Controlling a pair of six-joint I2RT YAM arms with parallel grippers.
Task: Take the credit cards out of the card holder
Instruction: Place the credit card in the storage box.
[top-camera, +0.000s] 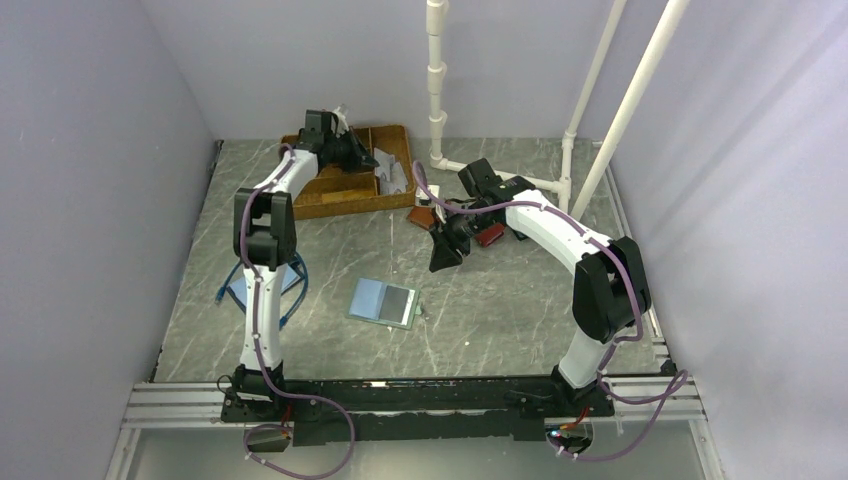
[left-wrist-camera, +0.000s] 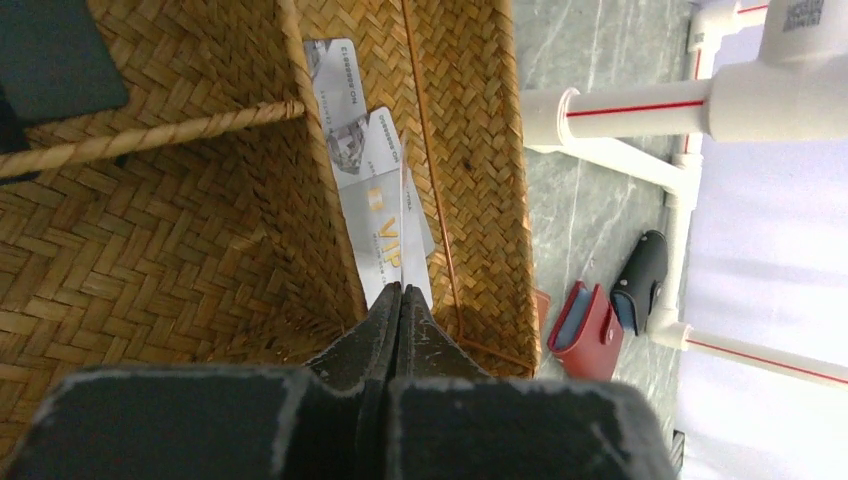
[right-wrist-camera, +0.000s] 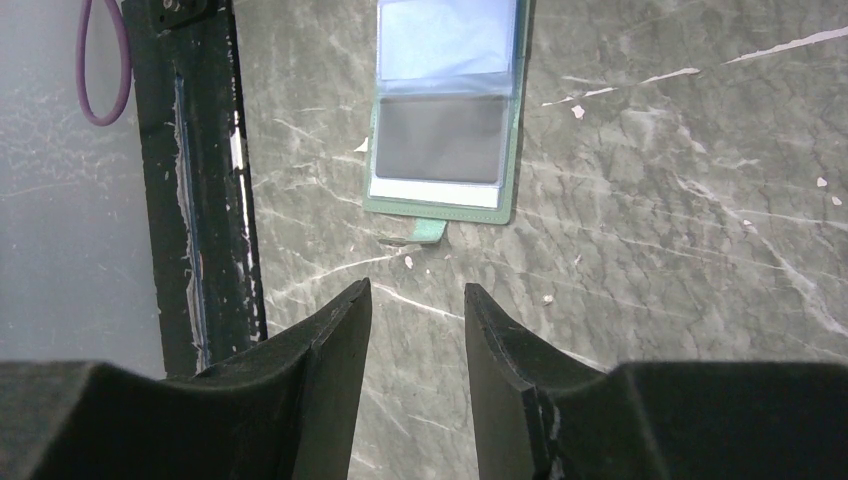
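Note:
The card holder (top-camera: 383, 301) lies open and flat on the marble table, light blue page on the left, grey pocket on the right. In the right wrist view the card holder (right-wrist-camera: 445, 110) sits ahead of my right gripper (right-wrist-camera: 417, 290), which hangs open and empty above the table, also seen from above as the right gripper (top-camera: 445, 250). My left gripper (left-wrist-camera: 402, 290) reaches over the woven basket (left-wrist-camera: 180, 240), jaws pressed together on a thin whitish credit card (left-wrist-camera: 414, 255) seen nearly edge-on. Beneath it, other credit cards (left-wrist-camera: 350, 120) lie in the basket's narrow compartment.
The basket (top-camera: 335, 200) stands at the back left. A red snap wallet (left-wrist-camera: 585, 330) and a dark one (left-wrist-camera: 640, 280) lie by the white pipe frame (left-wrist-camera: 620, 110). A flat light blue piece with a blue cable (top-camera: 243, 290) lies beside the left arm.

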